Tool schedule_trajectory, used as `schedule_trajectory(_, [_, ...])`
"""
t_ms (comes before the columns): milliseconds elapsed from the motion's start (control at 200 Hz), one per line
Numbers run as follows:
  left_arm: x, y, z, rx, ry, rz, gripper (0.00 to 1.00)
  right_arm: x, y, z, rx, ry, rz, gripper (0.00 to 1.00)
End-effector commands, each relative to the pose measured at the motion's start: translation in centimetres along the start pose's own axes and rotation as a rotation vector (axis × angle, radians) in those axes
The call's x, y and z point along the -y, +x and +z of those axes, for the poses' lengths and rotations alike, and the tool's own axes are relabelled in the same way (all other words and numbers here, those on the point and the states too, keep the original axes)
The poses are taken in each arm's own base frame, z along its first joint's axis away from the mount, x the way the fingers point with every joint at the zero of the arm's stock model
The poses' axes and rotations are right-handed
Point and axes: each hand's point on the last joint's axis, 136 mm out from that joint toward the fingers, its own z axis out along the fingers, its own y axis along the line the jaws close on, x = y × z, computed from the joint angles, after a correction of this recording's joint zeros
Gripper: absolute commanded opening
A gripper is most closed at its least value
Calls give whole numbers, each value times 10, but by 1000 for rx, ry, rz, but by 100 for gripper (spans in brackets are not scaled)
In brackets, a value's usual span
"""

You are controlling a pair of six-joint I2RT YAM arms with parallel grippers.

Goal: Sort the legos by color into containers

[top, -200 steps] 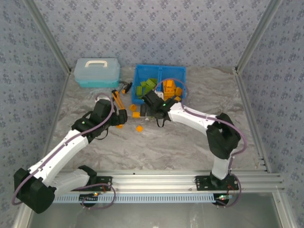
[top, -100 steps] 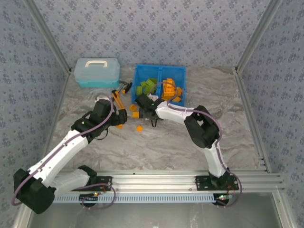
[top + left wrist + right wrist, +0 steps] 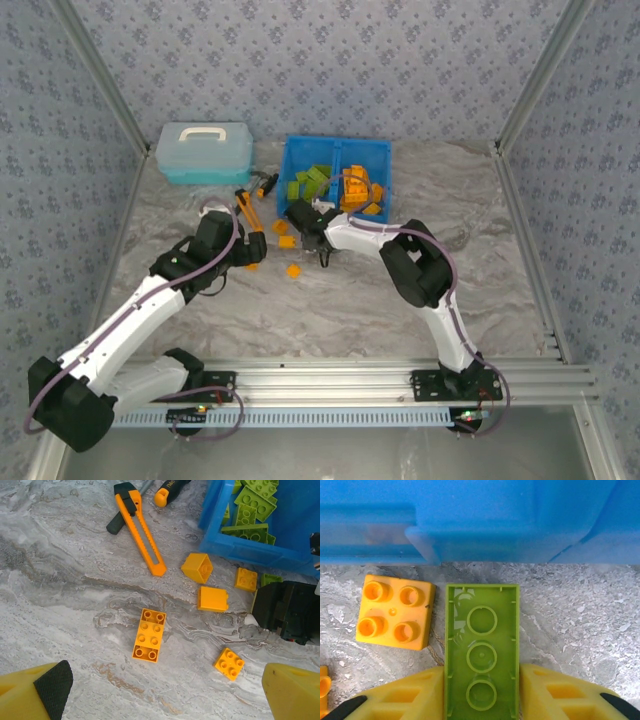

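Observation:
In the right wrist view my right gripper [image 3: 481, 677] is shut on an olive-green lego [image 3: 481, 650] lying underside up on the table, a yellow finger pressed to each long side. It sits just in front of the blue bin's wall [image 3: 480, 525], beside an orange two-by-two lego [image 3: 394, 618]. From above, the bin [image 3: 384, 150] holds green legos [image 3: 308, 181] in its left container and orange ones [image 3: 358, 190] in its right. My left gripper [image 3: 170, 692] hangs open over loose orange legos [image 3: 149, 634], touching none.
An orange box cutter [image 3: 142, 535] and a screwdriver [image 3: 167, 490] lie left of the bin. A pale blue lidded case [image 3: 204, 152] stands at the back left. Several orange legos [image 3: 212, 599] are scattered between the two grippers.
My right gripper came down in front of the bin and closed on the green lego. The right elbow swung left. The left arm stayed put and open.

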Motion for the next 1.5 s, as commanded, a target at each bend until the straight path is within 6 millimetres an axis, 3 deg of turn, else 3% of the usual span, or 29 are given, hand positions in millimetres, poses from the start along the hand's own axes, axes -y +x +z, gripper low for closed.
schedule_trajectory(0, [-4,-6,-2,24,-9,-13,99,7,1,-6,-3,21,-1,39])
schedule_trajectory(195, [-5,-6,-2,23,-17,-9,99,6,2,-41,35,-34,-40,33])
schedule_trajectory(330, [-6,-6,-3,25,-24,-9,99,1,-5,-91,91,-108,-58,33])
schedule_trajectory(430, [-7,-8,-3,35,-27,-14,99,-7,-29,-131,181,-179,-60,33])
schedule_trajectory(515, [-4,-10,-3,41,-17,-19,99,-14,-60,-145,252,-207,-70,33])
schedule_trajectory(645, [2,-9,1,26,6,-21,99,-26,-110,-134,307,-211,-79,34])
schedule_trajectory(759, [5,1,9,-17,18,4,99,-35,-141,-103,296,-214,-59,33])
schedule_trajectory(834, [5,8,15,-58,6,19,99,-39,-149,-75,254,-210,-44,33])
schedule_trajectory(964, [9,18,25,-105,18,25,99,-39,-167,-49,247,-195,-27,35])
schedule_trajectory(1069, [14,22,34,-122,35,23,99,-42,-184,-48,252,-217,-23,48])
schedule_trajectory(1144, [18,23,40,-135,44,25,99,-44,-196,-64,278,-225,-35,56])
schedule_trajectory(1319, [28,30,58,-175,62,14,99,-42,-221,-125,343,-278,-39,61])
schedule_trajectory(1429, [36,29,71,-179,45,13,96,-37,-223,-177,379,-341,-36,61])
schedule_trajectory(1499, [43,28,82,-181,13,42,93,-32,-213,-203,399,-377,-53,62])
